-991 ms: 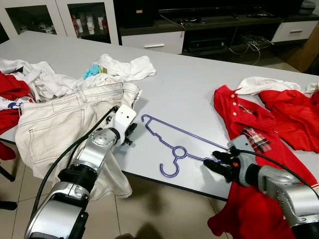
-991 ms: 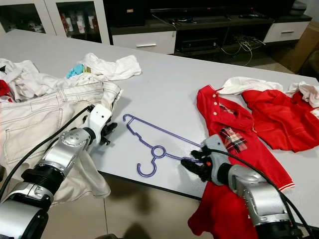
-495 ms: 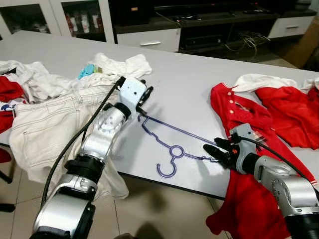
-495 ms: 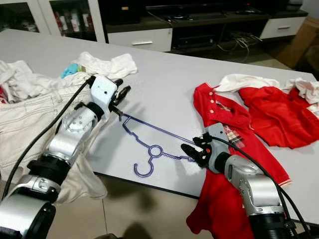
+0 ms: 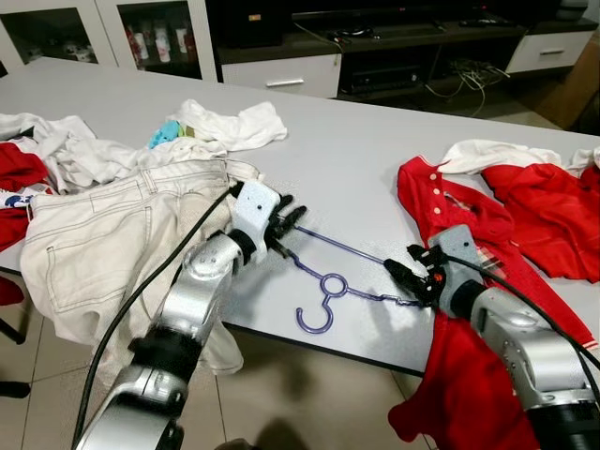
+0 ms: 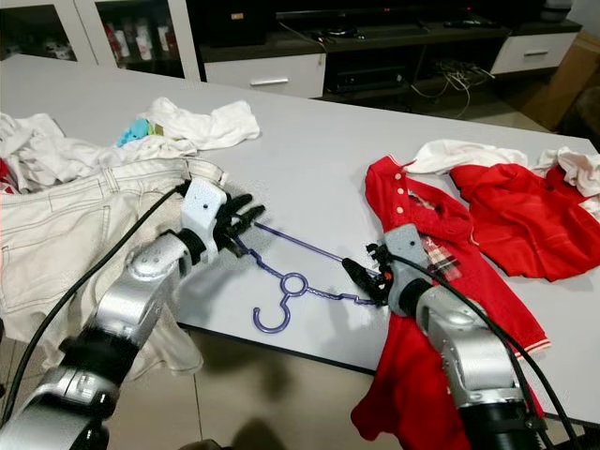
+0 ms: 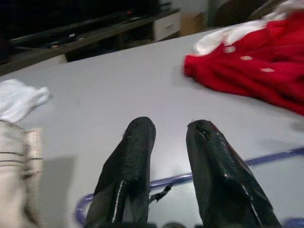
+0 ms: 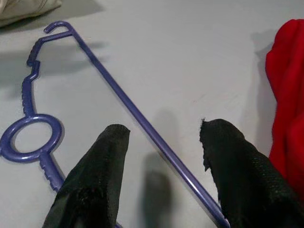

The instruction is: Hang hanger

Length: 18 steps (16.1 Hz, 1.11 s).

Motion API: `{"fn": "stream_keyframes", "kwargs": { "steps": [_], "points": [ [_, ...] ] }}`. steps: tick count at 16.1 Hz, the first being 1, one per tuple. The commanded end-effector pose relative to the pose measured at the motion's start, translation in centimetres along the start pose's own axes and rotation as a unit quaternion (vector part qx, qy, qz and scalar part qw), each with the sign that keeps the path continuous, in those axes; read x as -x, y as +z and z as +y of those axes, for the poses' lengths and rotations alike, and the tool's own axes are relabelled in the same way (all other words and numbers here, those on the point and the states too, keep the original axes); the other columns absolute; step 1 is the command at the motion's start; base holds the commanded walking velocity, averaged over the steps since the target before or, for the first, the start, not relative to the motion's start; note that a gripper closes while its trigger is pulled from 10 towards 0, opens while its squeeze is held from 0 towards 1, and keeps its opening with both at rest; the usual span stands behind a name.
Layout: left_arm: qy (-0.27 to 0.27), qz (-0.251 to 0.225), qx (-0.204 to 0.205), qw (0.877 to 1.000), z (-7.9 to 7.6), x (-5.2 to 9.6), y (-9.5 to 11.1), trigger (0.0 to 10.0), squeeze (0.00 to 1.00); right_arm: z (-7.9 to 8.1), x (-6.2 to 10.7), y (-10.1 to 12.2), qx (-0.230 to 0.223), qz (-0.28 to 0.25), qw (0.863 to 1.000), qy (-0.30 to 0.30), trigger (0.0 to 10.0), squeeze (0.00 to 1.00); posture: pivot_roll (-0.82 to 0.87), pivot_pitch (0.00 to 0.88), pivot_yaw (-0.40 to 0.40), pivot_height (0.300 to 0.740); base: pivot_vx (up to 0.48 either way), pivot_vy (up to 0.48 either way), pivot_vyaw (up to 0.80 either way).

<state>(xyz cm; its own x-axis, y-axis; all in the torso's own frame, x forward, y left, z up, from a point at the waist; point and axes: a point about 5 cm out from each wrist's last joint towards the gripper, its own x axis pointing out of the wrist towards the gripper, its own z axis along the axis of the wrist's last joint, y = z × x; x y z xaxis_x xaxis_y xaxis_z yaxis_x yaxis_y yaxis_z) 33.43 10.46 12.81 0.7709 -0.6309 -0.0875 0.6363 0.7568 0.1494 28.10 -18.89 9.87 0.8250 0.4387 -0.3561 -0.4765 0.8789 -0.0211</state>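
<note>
Lying flat near the front edge of the grey tabletop [image 5: 356,178], the purple hanger [image 5: 328,281] has its hook curling toward the near edge and its long bar running left to right. Over the hanger's left end sits the left tool [image 5: 286,225], its two black fingers [image 7: 126,166] spread apart with the purple bar passing beneath them; they straddle it without clamping it. At the hanger's right end the right tool [image 5: 405,277] hangs just above the surface, its fingers [image 8: 95,180] also parted, one on each side of the bar, and nothing is held between them. Left of the left arm, cream jeans [image 5: 103,234] hang partly over the near edge, with a heap of white clothes [image 5: 230,127] farther back and a bit of red cloth at the far left edge. On the right, a red buttoned garment [image 5: 450,216] with a plaid patch lies just beside the right tool and trails off the near edge, and another red garment [image 5: 553,220] and a white one [image 5: 483,155] lie beyond it. Past the far side of the tabletop stand a dark media unit [image 5: 403,47] and white cabinets [image 5: 103,33].
</note>
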Motion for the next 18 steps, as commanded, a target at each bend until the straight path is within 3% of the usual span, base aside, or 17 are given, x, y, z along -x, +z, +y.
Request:
{"fn": "stream_keyframes", "kwargs": {
  "steps": [1, 2, 5, 10, 14, 18],
  "points": [
    [-0.022, 0.002, 0.003, 1.000, -0.5, 0.2, 0.0, 10.0, 0.00, 0.3, 0.0, -0.3, 0.014, 0.004, 1.000, 0.000, 10.0, 0.00, -0.08, 0.000, 0.010, 0.740, 0.000, 0.000, 0.00],
    [-0.030, 0.001, 0.011, 0.999, -0.7, 0.4, 0.0, 10.0, 0.00, 0.6, -0.2, -0.5, 0.021, 0.008, 1.000, 0.002, 10.0, 0.00, -0.07, 0.000, 0.009, 0.740, 0.000, 0.000, 0.00],
    [-0.093, -0.032, 0.110, 0.989, -2.4, 2.4, 1.0, 10.0, 0.00, 1.2, -0.7, -1.0, 0.041, 0.009, 0.999, -0.003, 10.0, 0.00, -0.06, 0.000, 0.008, 0.740, 0.000, 0.000, 0.00],
    [-0.136, -0.015, 0.123, 0.983, -3.4, 5.1, 0.2, 10.0, 0.00, 1.5, -0.8, -1.3, 0.093, 0.005, 0.996, -0.013, 10.0, 0.00, -0.06, 0.000, 0.009, 0.740, 0.000, 0.000, 0.00],
    [-0.125, 0.012, 0.125, 0.984, -4.0, 6.2, -0.5, 10.0, 0.00, 2.4, -1.4, -1.3, 0.096, -0.003, 0.995, -0.003, 10.0, 0.00, -0.05, 0.000, 0.010, 0.740, 0.000, 0.000, 0.00],
    [-0.076, 0.008, 0.112, 0.991, -4.0, 7.2, -1.3, 10.0, 0.00, 2.0, -1.3, -1.2, 0.088, -0.028, 0.995, -0.031, 10.0, 0.00, -0.05, 0.000, 0.012, 0.740, 0.000, 0.000, 0.00]
  ]
}}
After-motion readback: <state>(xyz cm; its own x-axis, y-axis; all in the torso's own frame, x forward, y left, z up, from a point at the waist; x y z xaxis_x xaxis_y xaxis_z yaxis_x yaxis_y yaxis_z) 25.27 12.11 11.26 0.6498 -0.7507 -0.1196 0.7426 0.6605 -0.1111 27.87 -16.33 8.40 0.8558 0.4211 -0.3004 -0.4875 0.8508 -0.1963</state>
